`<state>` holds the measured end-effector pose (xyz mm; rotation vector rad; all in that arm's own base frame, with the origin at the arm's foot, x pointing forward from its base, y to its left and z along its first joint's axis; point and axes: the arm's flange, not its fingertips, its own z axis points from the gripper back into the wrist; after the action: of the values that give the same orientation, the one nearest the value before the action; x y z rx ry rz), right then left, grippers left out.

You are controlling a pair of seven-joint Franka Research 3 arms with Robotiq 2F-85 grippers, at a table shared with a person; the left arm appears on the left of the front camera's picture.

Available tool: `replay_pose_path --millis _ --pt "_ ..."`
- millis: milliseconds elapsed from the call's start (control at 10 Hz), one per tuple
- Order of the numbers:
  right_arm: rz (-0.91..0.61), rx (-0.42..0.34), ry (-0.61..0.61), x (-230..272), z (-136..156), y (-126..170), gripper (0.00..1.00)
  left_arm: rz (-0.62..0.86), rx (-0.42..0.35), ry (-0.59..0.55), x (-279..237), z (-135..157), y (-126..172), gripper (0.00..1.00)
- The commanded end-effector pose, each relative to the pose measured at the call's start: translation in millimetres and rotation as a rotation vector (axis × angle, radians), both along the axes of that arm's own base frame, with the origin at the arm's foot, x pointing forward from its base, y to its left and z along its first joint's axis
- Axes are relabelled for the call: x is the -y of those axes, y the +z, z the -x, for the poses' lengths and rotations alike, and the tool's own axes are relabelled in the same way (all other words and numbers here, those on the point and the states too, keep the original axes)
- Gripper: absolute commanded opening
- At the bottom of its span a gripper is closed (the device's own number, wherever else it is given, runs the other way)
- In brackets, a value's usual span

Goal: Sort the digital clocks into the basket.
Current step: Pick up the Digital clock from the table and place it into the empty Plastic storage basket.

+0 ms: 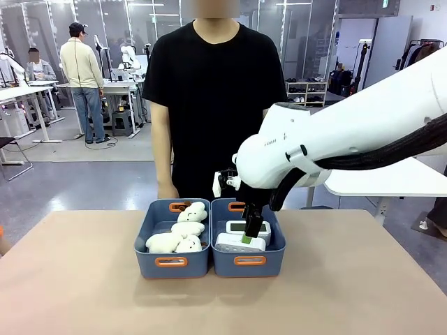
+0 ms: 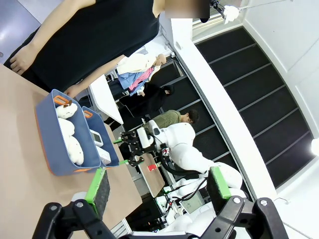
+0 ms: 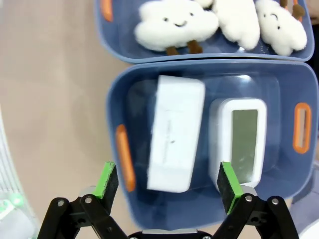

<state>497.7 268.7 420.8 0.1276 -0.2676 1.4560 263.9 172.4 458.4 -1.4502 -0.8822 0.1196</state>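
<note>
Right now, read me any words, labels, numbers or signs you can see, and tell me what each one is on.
No text here is clear enough to quote.
Right white robot arm: small dark print on the housing, too small to read.
White plastic digital clock lying face down in the blue-grey plastic basket: faint marks on its back, blurred.
Second white clock, face up: grey-green screen shows no digits.

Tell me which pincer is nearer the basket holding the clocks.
Right. The right pincer hangs open directly over the basket with both clocks inside; the left pincer is open, well off to the side, away from it.
</note>
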Motion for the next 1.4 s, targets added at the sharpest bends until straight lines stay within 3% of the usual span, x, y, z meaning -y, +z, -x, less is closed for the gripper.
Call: replay_pose_path --millis 0,200,300,400,600,900,1000,1300 --pt "-0.036 -0.07 -0.096 36 27 49 1.0 0.021 0.006 -0.004 -1 0 5 1.0" --pt "-0.098 -0.2 -0.178 74 31 64 1.0 0.021 0.006 -0.004 -1 0 5 1.0" --pt "-0.205 -0.266 -0.246 106 26 71 1.0 0.021 0.006 -0.004 -1 0 5 1.0" --pt "-0.335 -0.414 -0.381 153 24 78 1.0 0.021 0.006 -0.004 -1 0 5 1.0" --pt "-0.599 -0.601 -0.609 258 26 70 1.0 0.021 0.006 -0.004 -1 0 5 1.0" --pt "-0.993 -0.687 -1.011 403 80 18 1.0 0.021 0.006 -0.004 -1 0 5 1.0" --pt "-1.099 -0.729 -1.082 435 106 2 1.0 0.021 0.006 -0.004 -1 0 5 1.0" --pt "-1.347 -0.681 -1.222 485 155 -26 1.0 0.021 0.006 -0.004 -1 0 5 1.0"
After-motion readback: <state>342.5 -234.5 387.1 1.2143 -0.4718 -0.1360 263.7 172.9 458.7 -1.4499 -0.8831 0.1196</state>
